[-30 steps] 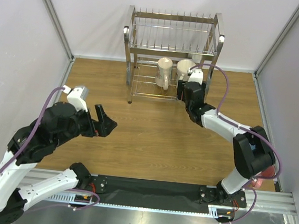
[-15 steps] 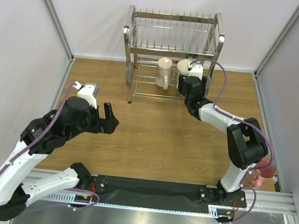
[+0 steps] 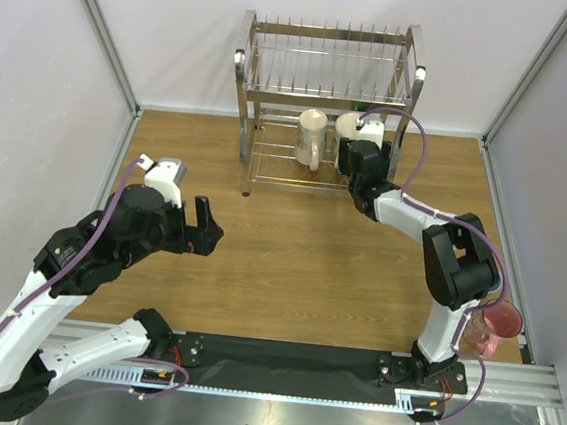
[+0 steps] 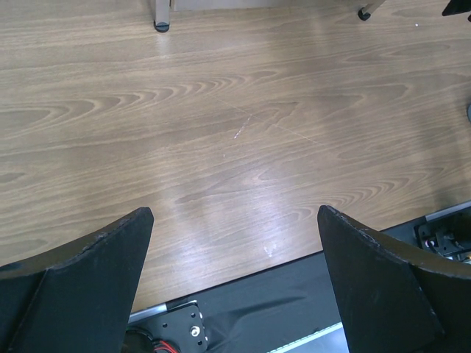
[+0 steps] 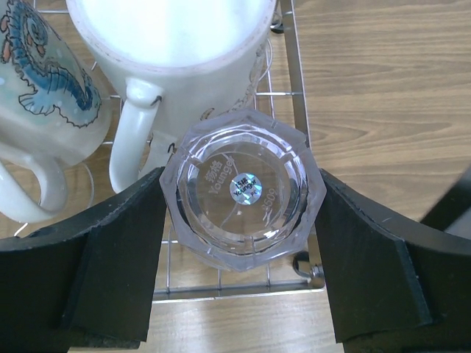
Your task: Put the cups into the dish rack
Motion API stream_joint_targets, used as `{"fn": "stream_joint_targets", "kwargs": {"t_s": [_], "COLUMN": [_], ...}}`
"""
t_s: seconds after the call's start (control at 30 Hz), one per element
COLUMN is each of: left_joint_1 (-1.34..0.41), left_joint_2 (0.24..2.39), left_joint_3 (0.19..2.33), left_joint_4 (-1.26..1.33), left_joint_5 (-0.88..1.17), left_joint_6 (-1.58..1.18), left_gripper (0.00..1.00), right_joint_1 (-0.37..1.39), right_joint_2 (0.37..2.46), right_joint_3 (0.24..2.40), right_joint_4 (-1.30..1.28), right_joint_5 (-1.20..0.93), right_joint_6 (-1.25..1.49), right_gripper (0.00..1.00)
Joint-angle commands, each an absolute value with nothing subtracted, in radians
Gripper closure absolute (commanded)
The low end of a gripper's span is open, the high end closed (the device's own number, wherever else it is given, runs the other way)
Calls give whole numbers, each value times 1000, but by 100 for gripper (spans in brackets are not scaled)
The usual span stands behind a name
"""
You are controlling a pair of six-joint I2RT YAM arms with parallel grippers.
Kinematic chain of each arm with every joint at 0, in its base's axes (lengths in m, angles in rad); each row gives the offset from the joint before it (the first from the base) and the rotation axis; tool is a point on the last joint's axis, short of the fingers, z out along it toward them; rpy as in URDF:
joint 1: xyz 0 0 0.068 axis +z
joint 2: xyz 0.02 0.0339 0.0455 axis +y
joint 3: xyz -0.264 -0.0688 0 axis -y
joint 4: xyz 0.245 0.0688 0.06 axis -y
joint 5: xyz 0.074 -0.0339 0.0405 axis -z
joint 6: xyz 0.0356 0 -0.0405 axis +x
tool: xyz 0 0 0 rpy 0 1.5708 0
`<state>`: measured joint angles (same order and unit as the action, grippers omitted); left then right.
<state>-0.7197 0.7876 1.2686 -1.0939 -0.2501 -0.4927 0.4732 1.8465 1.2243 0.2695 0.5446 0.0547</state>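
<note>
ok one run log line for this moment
right gripper: shut on glass tumbler, inverted, dish rack lower tier | left gripper: open, empty | racked: two cream mugs | pink mug: on table

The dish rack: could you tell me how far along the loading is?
Done: the taller cream mug and a second cream mug sit on the lower tier of the dish rack. In hand: the right gripper holds the clear glass tumbler over its near right corner. Left: the pink mug on the table, near right edge; the left gripper is open, empty. Blue cup partly visible behind the right arm.
</note>
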Motion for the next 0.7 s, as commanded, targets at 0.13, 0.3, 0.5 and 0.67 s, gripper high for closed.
{"fn": "stream_joint_targets", "kwargs": {"t_s": [0.13,0.3,0.5,0.67], "left_joint_1": [-710,-701,-693,-689], "left_joint_2": [793,792,805,810], "left_joint_3": [1284,1287,1301,1310], "left_joint_4": [-1066,-1068,-1075,-1055], "left_joint_5": [-239,-241,-238,-203], "left_joint_6": [-443,-423,-400,-374], "left_gripper": [0,1,0,0], "right_joint_1": [463,454,445,442], "right_joint_2": [1894,1922,1930,1933], "right_joint_3": [1316,1338,1325,1321], "right_joint_4": [347,328,318,313], "right_joint_5": [575,578,586,581], "right_joint_6": [52,64,77,77], "right_gripper": [100,100,100,93]}}
